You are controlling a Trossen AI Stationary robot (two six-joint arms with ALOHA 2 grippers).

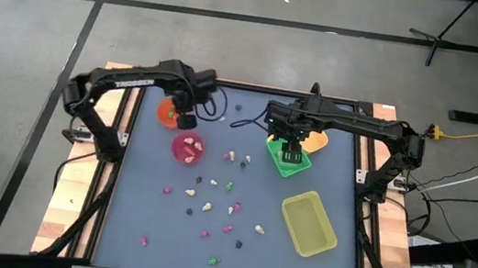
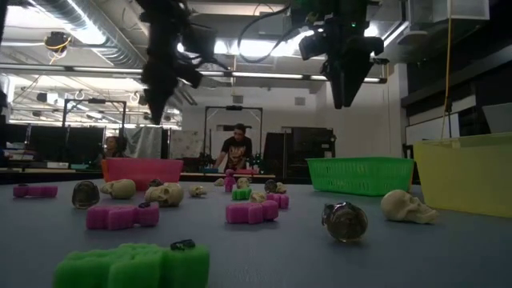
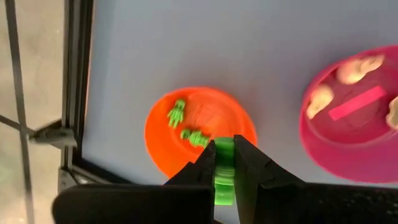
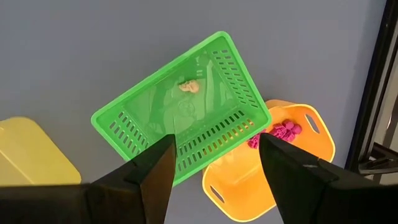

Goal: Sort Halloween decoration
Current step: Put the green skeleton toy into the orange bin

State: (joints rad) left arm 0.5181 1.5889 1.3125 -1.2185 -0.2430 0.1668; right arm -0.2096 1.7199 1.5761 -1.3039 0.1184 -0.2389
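Left gripper (image 3: 224, 163): clenched on a green trinket (image 3: 224, 173), hung over the orange cup (image 3: 200, 132), where two green figures (image 3: 186, 126) already lay. Step judged: delivery; release was called for next. The trinket's long axis ran along the fingers, pointing down into the cup. Right gripper (image 4: 214, 163): released, empty, above the green tray (image 4: 180, 106).

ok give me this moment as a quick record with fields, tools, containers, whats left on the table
left tool: shut on a green trinket, above the orange cup
right tool: open, empty, above the green tray
orange cup: two green trinkets inside
pink cup: cream and pink trinkets inside
green tray: one cream trinket
orange tray: pink trinkets in it
yellow tray: nothing visible inside
table: many loose trinkets unsorted
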